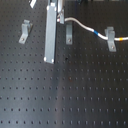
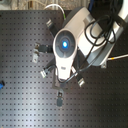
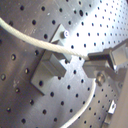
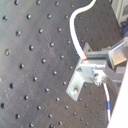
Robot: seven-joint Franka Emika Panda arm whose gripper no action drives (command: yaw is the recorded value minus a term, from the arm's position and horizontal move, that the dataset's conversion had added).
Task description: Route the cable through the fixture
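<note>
Gripper (image 3: 92, 65) clamps the cable (image 3: 30, 37) beside a fixture (image 3: 50, 67); open breadboard (image 1: 75, 95) around.

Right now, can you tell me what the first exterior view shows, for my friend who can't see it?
A white cable with a blue band runs from behind a tall grey bar, past a small metal clip, to another clip on the first exterior view's right. A third clip stands alone on its left, all on a black board dotted with holes.

White cable (image 3: 35, 39) sweeps across the perforated table (image 3: 20, 95), passing over a grey clip fixture (image 3: 50, 67), and runs into the gripper (image 3: 102, 62) fingertips.
</note>
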